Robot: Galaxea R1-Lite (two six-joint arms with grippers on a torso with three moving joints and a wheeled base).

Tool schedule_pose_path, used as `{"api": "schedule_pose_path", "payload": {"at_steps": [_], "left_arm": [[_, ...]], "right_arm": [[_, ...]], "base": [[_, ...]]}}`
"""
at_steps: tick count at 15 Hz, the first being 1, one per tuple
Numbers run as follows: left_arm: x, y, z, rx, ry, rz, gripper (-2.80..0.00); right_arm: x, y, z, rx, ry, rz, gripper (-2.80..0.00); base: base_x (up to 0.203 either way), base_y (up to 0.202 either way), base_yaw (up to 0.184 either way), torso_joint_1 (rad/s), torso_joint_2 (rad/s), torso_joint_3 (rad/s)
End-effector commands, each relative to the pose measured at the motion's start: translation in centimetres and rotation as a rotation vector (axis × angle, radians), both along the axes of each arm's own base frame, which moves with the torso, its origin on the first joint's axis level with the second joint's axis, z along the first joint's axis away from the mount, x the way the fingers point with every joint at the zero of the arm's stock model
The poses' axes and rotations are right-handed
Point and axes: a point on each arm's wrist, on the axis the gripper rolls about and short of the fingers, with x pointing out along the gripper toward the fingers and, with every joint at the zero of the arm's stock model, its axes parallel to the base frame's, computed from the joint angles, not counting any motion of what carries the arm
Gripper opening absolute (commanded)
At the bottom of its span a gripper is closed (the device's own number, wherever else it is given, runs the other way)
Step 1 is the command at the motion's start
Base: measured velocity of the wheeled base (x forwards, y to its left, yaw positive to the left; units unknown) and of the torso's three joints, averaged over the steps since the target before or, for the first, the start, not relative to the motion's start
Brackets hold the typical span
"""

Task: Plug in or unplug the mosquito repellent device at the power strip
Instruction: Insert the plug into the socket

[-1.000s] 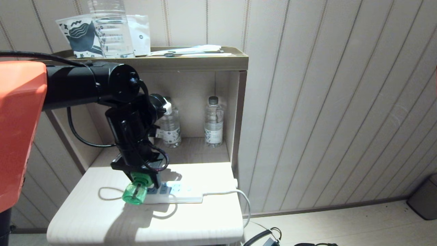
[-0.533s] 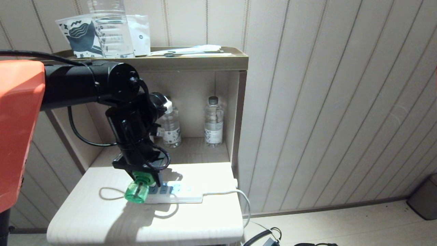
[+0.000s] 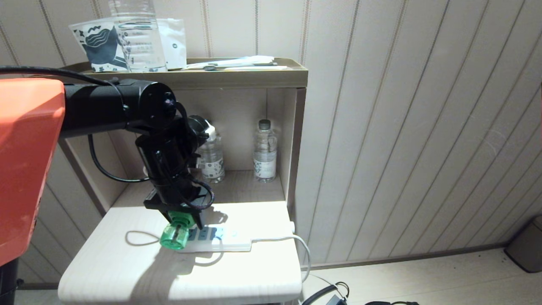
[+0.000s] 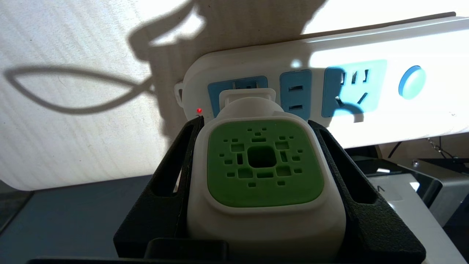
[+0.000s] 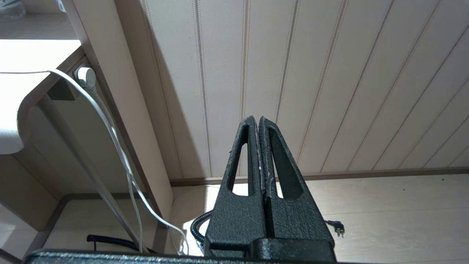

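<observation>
Pale wooden table [image 3: 237,275] against a panelled wall; power strip [image 3: 224,238] flat on its top, white cord off one end; left gripper [image 3: 183,220] low over the strip's other end, clamped on the mosquito repellent device [image 4: 263,176], whose plug end meets the end socket face; right gripper [image 5: 261,126] pressed closed, empty, down beside the table.

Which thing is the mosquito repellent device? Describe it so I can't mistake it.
On the pale tabletop below the open shelf lies the power strip. At its end away from the cord, the left hand grips the mosquito repellent device: white head, translucent green bottle, unlike the clear water bottles behind.
</observation>
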Motion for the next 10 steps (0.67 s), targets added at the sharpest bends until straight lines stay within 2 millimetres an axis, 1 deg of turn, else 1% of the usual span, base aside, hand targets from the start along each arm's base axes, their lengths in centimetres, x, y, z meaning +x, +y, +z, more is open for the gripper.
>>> {"api": "schedule_pose_path", "payload": {"at_steps": [1,5,10], "left_arm": [[-0.02,0.07,-0.08,0.005,0.009,0.004,-2.80],[-0.20,0.12,0.23,0.002,0.003,0.003,-2.80],[-0.05,0.05,-0.08,0.007,0.010,0.003,-2.80]], "right_arm": [[0.00,0.00,0.00,-0.001,0.000,0.001,-2.80],[0.00,0.00,0.00,0.001,0.000,0.001,-2.80],[0.00,0.00,0.00,-0.001,0.000,0.001,-2.80]], "base": [[0.000,0.000,0.000,0.000,0.00,0.000],[0.000,0.000,0.000,0.000,0.00,0.000],[0.000,0.000,0.000,0.000,0.00,0.000]]}}
